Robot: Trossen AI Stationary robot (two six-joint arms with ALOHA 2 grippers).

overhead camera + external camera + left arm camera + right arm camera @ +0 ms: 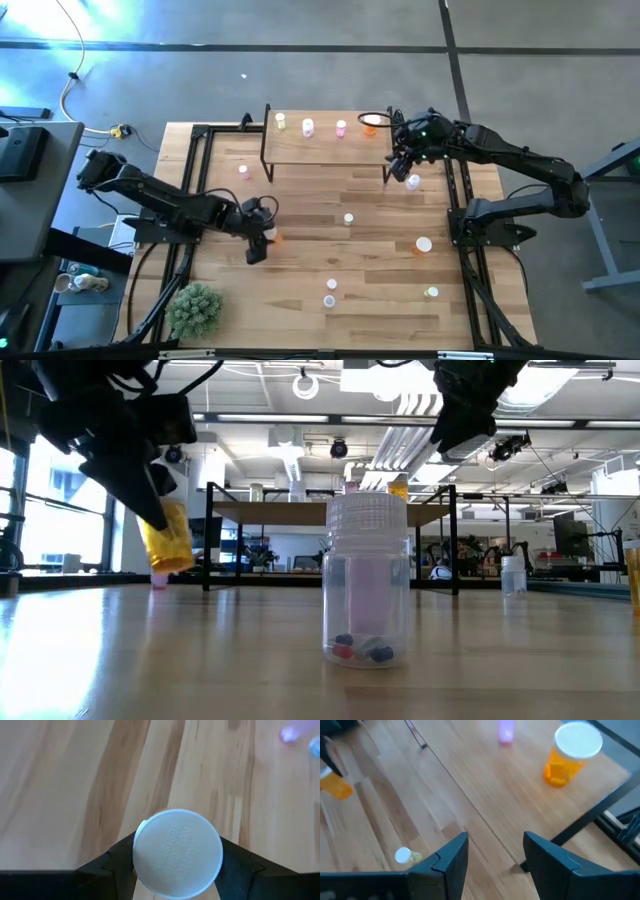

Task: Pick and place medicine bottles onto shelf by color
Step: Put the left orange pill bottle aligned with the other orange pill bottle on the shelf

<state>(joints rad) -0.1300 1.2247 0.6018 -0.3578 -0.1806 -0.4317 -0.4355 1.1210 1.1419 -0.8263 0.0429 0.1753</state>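
White cap (177, 852) hides bottle clamped in left hand (177, 870).

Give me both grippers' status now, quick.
Left gripper: shut on an orange bottle, lifted off the table.
Right gripper: open, empty, by the shelf's right end.

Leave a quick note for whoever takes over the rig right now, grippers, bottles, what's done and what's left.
Left gripper: shut on an orange bottle, lifted off the table.
Right gripper: open, empty, above the shelf's right end.
Done: four bottles on the shelf, yellow-green, pale, pink, orange.
Left: shelve the held bottle, then the loose bottles on the table.
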